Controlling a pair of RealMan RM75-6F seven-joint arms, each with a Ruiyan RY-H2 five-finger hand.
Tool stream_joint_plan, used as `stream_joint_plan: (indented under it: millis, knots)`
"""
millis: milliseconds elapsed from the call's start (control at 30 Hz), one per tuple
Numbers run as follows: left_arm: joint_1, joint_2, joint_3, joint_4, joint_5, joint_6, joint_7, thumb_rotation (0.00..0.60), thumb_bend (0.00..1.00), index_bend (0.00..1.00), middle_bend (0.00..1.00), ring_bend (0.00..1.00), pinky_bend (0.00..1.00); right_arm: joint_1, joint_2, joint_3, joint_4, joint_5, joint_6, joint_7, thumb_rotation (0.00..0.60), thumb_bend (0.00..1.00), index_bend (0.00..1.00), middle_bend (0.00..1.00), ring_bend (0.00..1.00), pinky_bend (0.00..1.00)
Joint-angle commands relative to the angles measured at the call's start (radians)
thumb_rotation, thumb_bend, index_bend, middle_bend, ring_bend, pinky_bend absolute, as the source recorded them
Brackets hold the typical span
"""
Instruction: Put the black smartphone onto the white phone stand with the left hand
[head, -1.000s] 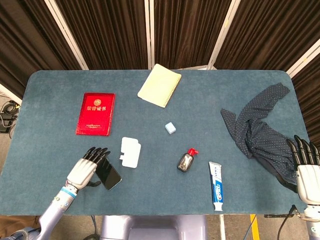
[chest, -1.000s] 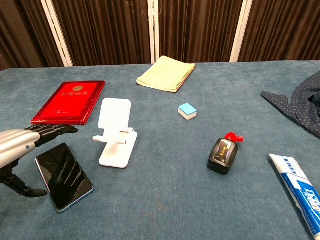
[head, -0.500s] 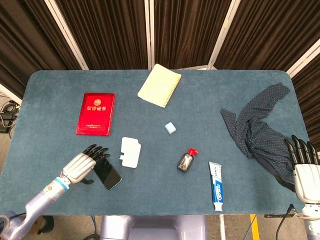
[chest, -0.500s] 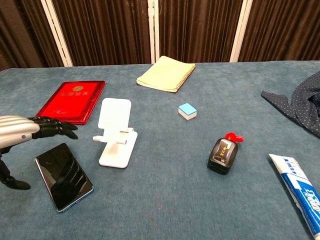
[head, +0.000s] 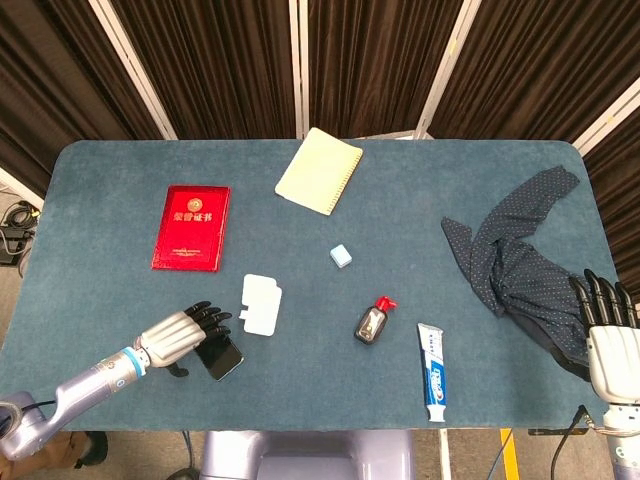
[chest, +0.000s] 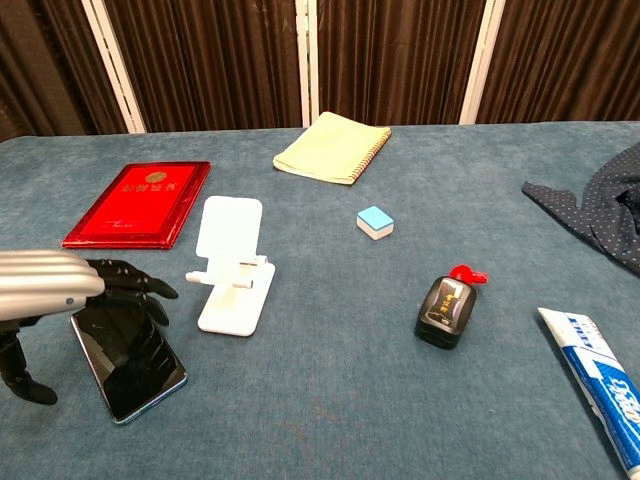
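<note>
Head view: blue-carpeted table (head: 120, 180) backed by dark brown curtains (head: 220, 60).

A blue-covered desk (head: 120, 170) carries everything. A yellow notebook (head: 319, 170) lies near the far edge, a red booklet (head: 191, 227) toward the left edge. A white phone stand (head: 261, 304) stands near the front edge with a black smartphone (head: 222, 357) flat just beside it. A small blue block (head: 342, 256) sits mid-desk, a black bottle (head: 371, 322) and toothpaste tube (head: 431, 371) nearer the front. Dotted dark cloth (head: 515, 255) lies along the right edge.
</note>
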Motion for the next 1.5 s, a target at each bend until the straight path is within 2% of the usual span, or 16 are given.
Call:
stream_joint_plan:
  millis: [33,167,500,600,700,800,1233,1367,1500]
  knots:
    - [-0.006,-0.015,0.008,0.013,0.008,-0.003,0.002,0.6,0.0,0.17,0.01,0.02,0.05,0.0,0.001,0.001,0.0,0.001,0.0,0.002,0.6,0.0,0.0,0.0,0.0,0.0]
    - [-0.007,-0.051,0.009,0.045,0.009,0.009,0.013,0.6,0.0,0.18,0.02,0.03,0.07,0.0,0.003,0.002,0.002,0.006,-0.002,0.009,0.6,0.0,0.0,0.0,0.0,0.0]
    - [0.006,-0.126,0.003,0.113,-0.015,0.044,0.056,0.6,0.0,0.26,0.16,0.19,0.19,0.002,0.006,0.004,0.005,0.014,-0.009,0.02,0.6,0.0,0.0,0.0,0.0,0.0]
    - [0.013,-0.139,0.002,0.125,-0.017,0.066,0.062,0.6,0.0,0.35,0.25,0.28,0.24,0.002,0.006,0.004,0.005,0.014,-0.009,0.021,0.6,0.0,0.0,0.0,0.0,0.0]
    - [0.021,-0.15,0.003,0.143,-0.008,0.101,0.065,0.6,0.0,0.51,0.39,0.39,0.33,0.001,0.007,0.005,0.005,0.015,-0.009,0.023,0.6,0.0,0.0,0.0,0.0,0.0]
    - [0.026,-0.155,0.01,0.161,0.009,0.135,0.066,0.6,0.0,0.58,0.44,0.44,0.37,0.002,0.007,0.005,0.005,0.015,-0.009,0.023,0.6,0.0,0.0,0.0,0.0,0.0]
    - [0.049,-0.124,0.029,0.186,0.051,0.256,0.057,0.6,0.0,0.6,0.46,0.46,0.39,0.0,0.008,0.003,0.0,0.013,-0.005,0.02,0.6,0.0,0.0,0.0,0.0,0.0]
    - [0.055,-0.103,0.026,0.199,0.087,0.33,0.075,0.6,0.0,0.61,0.46,0.46,0.39,0.0,0.008,0.004,0.0,0.014,-0.005,0.02,0.6,0.0,0.0,0.0,0.0,0.0]
    - [0.055,-0.075,0.016,0.246,0.163,0.461,0.114,0.6,0.0,0.62,0.46,0.46,0.39,0.0,0.008,0.003,-0.001,0.013,-0.006,0.02,0.6,0.0,0.0,0.0,0.0,0.0]
